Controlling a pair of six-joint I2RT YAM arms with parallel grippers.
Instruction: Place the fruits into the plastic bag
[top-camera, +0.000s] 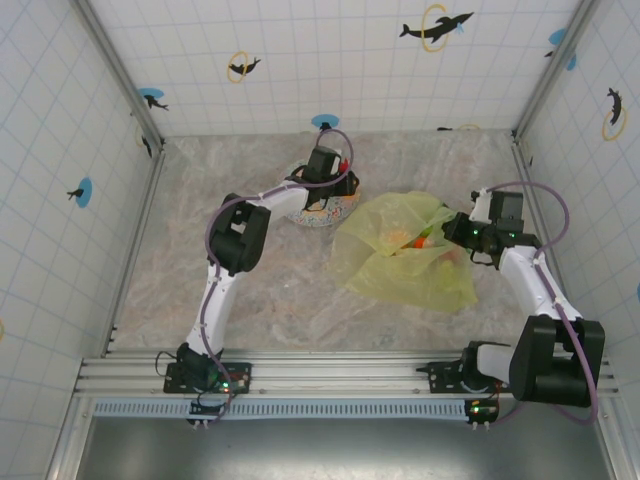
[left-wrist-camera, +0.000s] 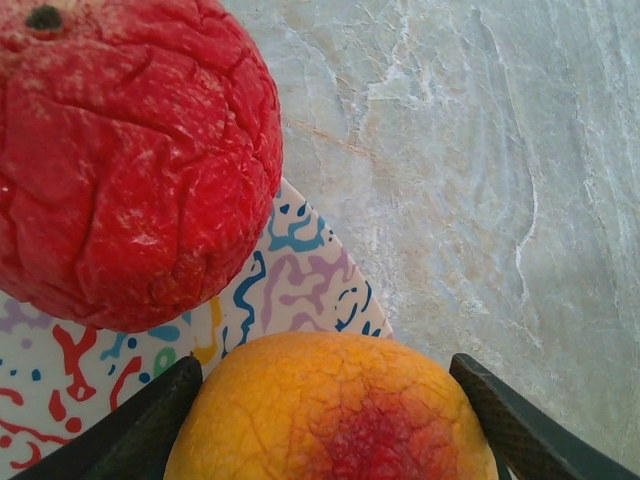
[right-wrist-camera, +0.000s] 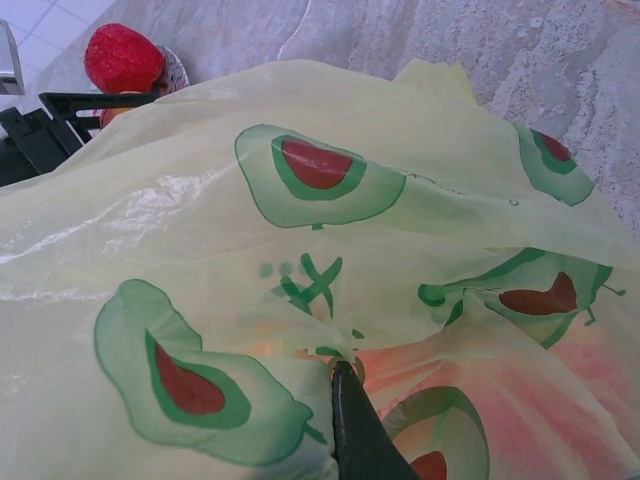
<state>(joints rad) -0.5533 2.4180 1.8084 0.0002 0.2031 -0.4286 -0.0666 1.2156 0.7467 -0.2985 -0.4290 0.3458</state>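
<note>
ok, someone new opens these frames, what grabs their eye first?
The cracked red apple looms on the squiggle-patterned plate in the left wrist view, with the left end effector closing around an orange next to it. On the right half of the table, the yellow-green plastic bag printed with avocados sprawls beside the right end effector.

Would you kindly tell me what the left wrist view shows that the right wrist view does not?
Left wrist view: an orange fruit between the left tool's fingers, and the plate's squiggle pattern up close. Right wrist view: the plastic bag, printed with avocados, with pinkish fruit showing through it. Both: the red fruit and the marble table.
</note>
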